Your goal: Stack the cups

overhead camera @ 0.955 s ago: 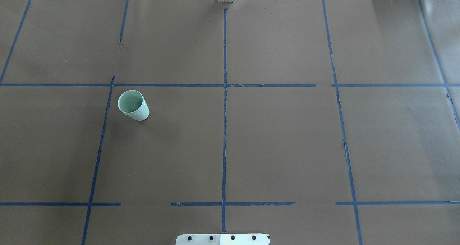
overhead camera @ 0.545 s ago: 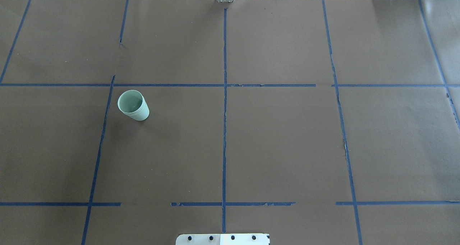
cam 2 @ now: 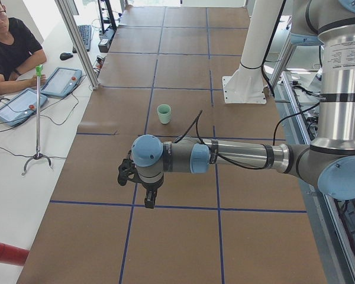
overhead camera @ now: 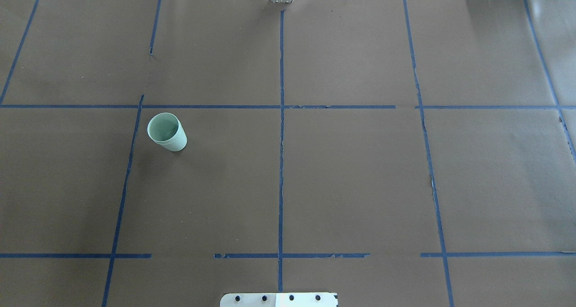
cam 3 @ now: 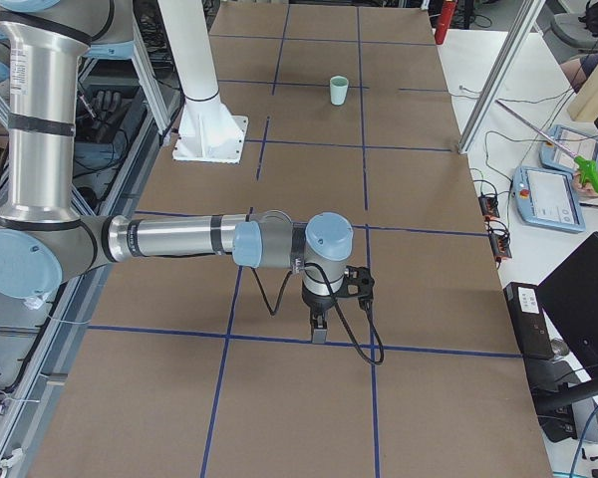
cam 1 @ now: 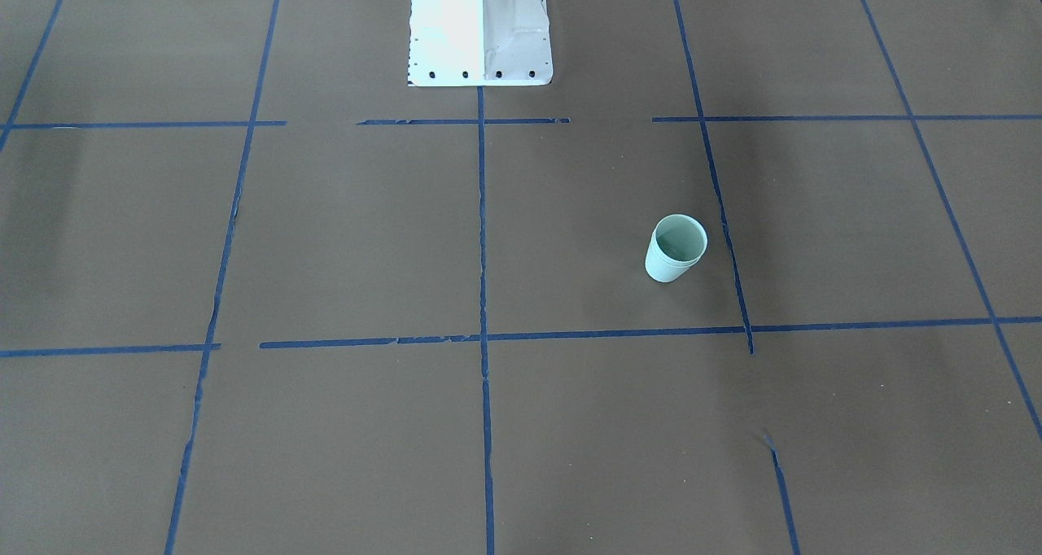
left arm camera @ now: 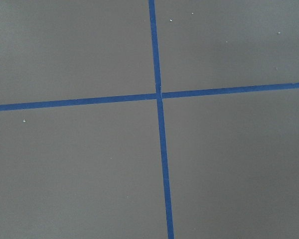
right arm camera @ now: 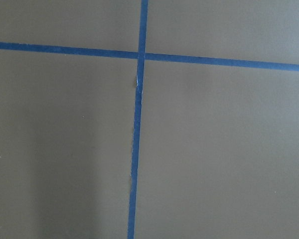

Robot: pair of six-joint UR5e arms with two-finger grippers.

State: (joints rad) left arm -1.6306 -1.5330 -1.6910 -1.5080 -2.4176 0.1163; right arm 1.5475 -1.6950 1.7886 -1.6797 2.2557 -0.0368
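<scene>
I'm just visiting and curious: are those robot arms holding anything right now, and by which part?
Nothing seems held. The cups stand alone on the table, far from the left gripper and the right gripper.

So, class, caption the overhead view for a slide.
Mint cups, seemingly nested, stand upright on the blue-taped table, left of centre.

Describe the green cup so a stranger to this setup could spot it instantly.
Start at the brown paper-covered table, gridded with blue tape. On the robot's left half, in the middle row of squares, a cup stands upright near a square's far-left corner. It is the only loose object there: pale mint green, handleless, tapered, with a second rim line suggesting another cup nested inside.
</scene>
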